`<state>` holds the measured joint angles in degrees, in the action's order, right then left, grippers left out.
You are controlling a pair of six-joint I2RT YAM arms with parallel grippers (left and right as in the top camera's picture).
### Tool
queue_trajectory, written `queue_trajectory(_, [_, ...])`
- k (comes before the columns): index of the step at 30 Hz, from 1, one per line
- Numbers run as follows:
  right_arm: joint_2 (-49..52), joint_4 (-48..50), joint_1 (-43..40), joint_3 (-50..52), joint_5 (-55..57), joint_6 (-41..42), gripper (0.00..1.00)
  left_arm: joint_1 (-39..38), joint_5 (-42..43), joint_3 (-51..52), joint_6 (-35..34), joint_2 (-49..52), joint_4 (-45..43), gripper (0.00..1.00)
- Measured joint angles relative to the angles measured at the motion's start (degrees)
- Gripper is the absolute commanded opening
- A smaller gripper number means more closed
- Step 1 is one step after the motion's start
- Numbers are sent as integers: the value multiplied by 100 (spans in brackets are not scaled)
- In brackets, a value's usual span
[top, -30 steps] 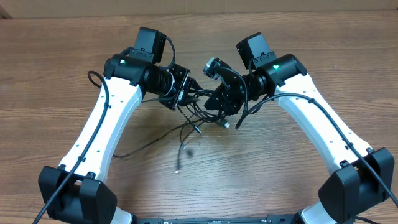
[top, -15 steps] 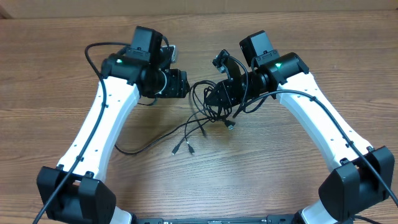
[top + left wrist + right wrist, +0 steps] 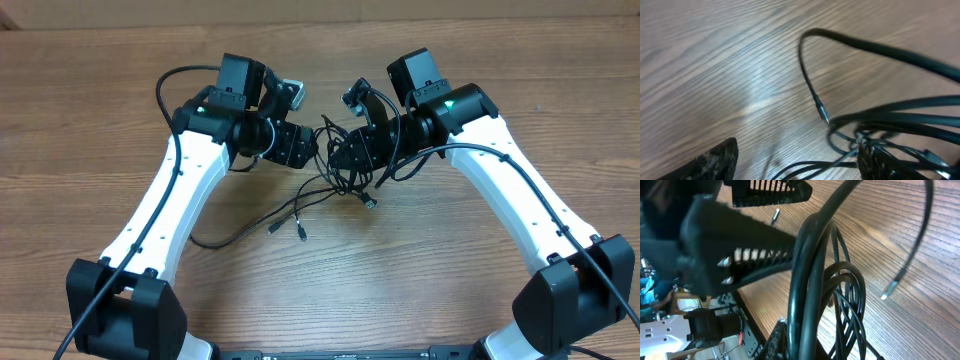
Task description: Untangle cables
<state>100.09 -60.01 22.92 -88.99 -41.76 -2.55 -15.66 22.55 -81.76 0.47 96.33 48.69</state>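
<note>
Setting: wood-grain table (image 3: 440,270); two white-and-black arms reach inward and nearly meet over its far middle.
Cables (image 3: 336,168): thin black cords in a loose knot of loops, sitting between the two grippers and closer to the right one.
Loose strands: several run out of the knot toward the near-left across the table; one long strand curves on under the left arm.
Plug ends (image 3: 301,234): two small dark tips hang close together above the wood at the near side of the knot. A third hangs just to its near-right, under the right gripper.
Left gripper (image 3: 797,162): jaws spread wide and nothing pinched between them. In the left wrist view the bunched cords pass beside the right-hand fingertip, and bare wood shows in the gap.
Single cord, left wrist view: arches up and back down, its plug tip hanging above the table just above the bunch.
Right gripper (image 3: 350,156): closed tight on the bundle. In the right wrist view several cords rise together from the jaws and fan into loops above the table.
Contact between grippers: cannot tell; overhead they sit near each other with the knot between.
</note>
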Motion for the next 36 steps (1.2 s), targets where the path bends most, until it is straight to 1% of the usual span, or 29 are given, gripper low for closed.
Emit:
queue_trajectory(4, [0,0,-2,0,0,0,4,-2,-186,68,-481,-2,-367,77])
queue_trajectory(10, [4,0,-2,0,-2,-7,4,-2,59,81,-634,0,-461,78])
queue_trajectory(12, [4,-2,0,0,-20,-7,4,-2,146,195,-638,-2,-636,78])
queue_trajectory(16, [4,2,-2,0,-221,-7,4,-2,219,656,-848,-2,-1309,77])
queue_trajectory(18, [4,2,-2,0,-568,-28,4,-11,227,761,-1071,-2,-1637,77])
queue_trajectory(21, [28,50,-2,0,-1134,-199,4,-55,-9,824,-1700,-2,-2208,77])
queue_trajectory(23, [52,42,-4,0,-1209,-278,4,-94,-378,828,-2092,-4,-2433,77])
queue_trajectory(25, [109,-13,-7,0,-1222,-472,4,-146,-1156,828,-2664,-37,-2358,78])
queue_trajectory(27, [184,-177,-4,0,-1202,-699,4,-269,-2133,826,-3222,-116,-1902,78])
queue_trajectory(28, [210,-238,-7,0,-1193,-785,4,-321,-2594,828,-3432,-157,-1668,78])
queue_trajectory(29, [254,-273,0,0,-1189,-894,4,-350,-2872,828,-3530,-173,-1569,78])
queue_trajectory(32, [273,-446,11,-4,-1001,-1032,4,-350,-3357,828,-3685,-184,-1338,71])
queue_trajectory(33, [273,-455,42,-11,-675,-874,4,-341,-3453,828,-3748,-184,-1241,68])
queue_trajectory(34, [273,-450,107,-39,101,-321,4,-299,-3523,828,-3801,-184,-1139,63])
queue_trajectory(36, [273,-450,205,-72,1084,485,4,-129,-3534,824,-3860,-181,-796,25])
